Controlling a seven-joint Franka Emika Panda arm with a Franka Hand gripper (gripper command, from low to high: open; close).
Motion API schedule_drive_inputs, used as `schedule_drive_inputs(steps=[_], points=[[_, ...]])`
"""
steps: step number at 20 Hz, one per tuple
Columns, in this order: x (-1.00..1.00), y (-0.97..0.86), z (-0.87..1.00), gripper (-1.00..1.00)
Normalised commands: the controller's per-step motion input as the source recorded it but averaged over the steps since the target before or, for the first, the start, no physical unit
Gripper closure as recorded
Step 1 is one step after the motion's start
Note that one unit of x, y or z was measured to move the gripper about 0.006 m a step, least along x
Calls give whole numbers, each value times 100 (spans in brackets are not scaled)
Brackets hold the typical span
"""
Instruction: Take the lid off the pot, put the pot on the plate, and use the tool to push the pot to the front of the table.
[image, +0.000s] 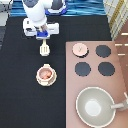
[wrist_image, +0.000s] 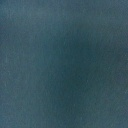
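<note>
The end effector (image: 43, 36) sits toward the far end of the black surface (image: 20, 100), apparently grasping the spatula (image: 44, 48), whose long axis points nearward at the uncovered pot (image: 46, 75) on its plate (image: 39, 80), with the lid (image: 79, 48) right on the stove (image: 90, 85).

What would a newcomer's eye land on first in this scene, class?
Probably the gripper at the exterior view's top, just above the tool on the black table. Below them the pot sits on the plate, open, while the lid rests on the stove at the exterior view's right.
</note>
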Motion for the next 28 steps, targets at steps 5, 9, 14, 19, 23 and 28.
schedule_drive_inputs(steps=[5, 9, 14, 19, 23, 28], points=[[19, 1, -50, 100], [91, 9, -20, 100], [100, 4, -4, 100], [100, 0, 1, 100], [100, 3, 20, 100], [100, 9, 20, 100]])
